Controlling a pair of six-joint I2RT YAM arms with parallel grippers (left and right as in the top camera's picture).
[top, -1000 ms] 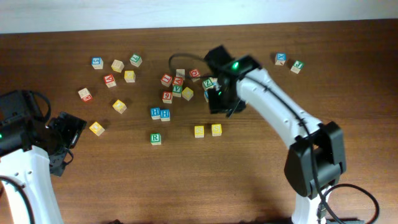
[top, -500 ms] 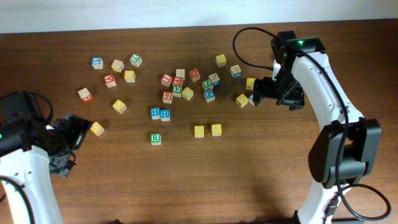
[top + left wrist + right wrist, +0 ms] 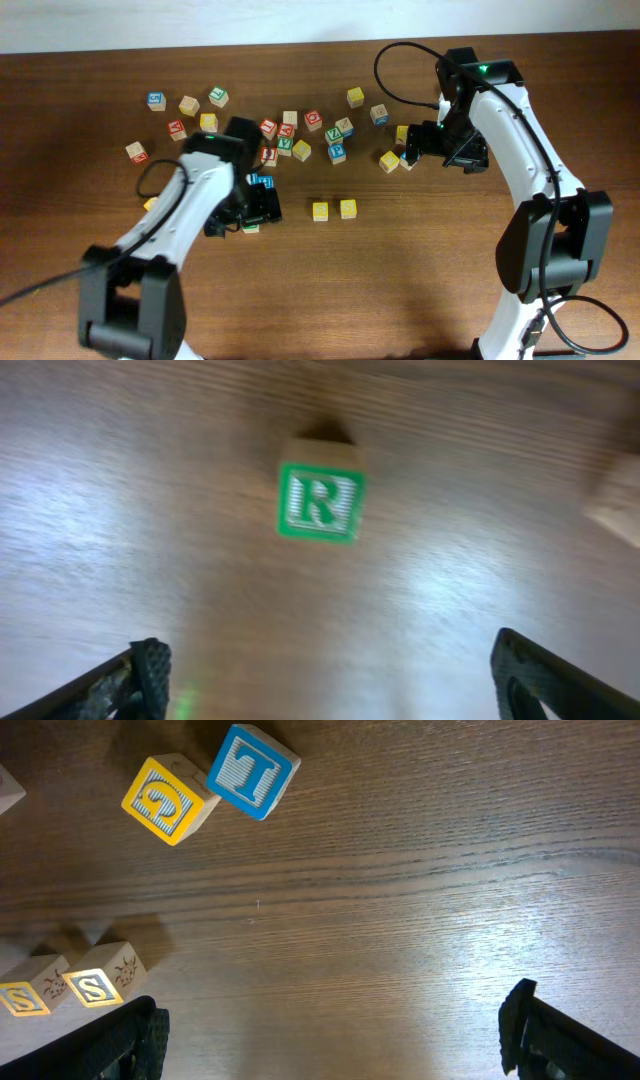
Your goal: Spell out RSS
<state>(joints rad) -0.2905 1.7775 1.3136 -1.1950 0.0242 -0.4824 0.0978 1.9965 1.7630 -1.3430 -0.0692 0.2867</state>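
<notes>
The R cube (image 3: 320, 503), a green R on a pale face, lies flat on the wood ahead of my left gripper (image 3: 325, 682). That gripper is open and nothing is between its fingers. From overhead the left gripper (image 3: 246, 208) hangs over that cube and hides most of it. Two yellow S cubes (image 3: 320, 211) (image 3: 347, 208) sit side by side right of it, and they also show as the S cubes (image 3: 95, 985) (image 3: 20, 999) at the lower left of the right wrist view. My right gripper (image 3: 335, 1035) is open over bare wood, far right of them (image 3: 432, 150).
A loose cluster of letter cubes (image 3: 300, 135) fills the table's middle back, with blue H cubes (image 3: 263, 181) just behind my left gripper. A yellow cube (image 3: 168, 800) and a blue T cube (image 3: 250, 772) lie ahead of my right gripper. More cubes (image 3: 190, 105) lie at the back left.
My left arm has swung from the table's left edge to over the R cube. My right arm left the middle cluster for the right side, opened, then held still.
</notes>
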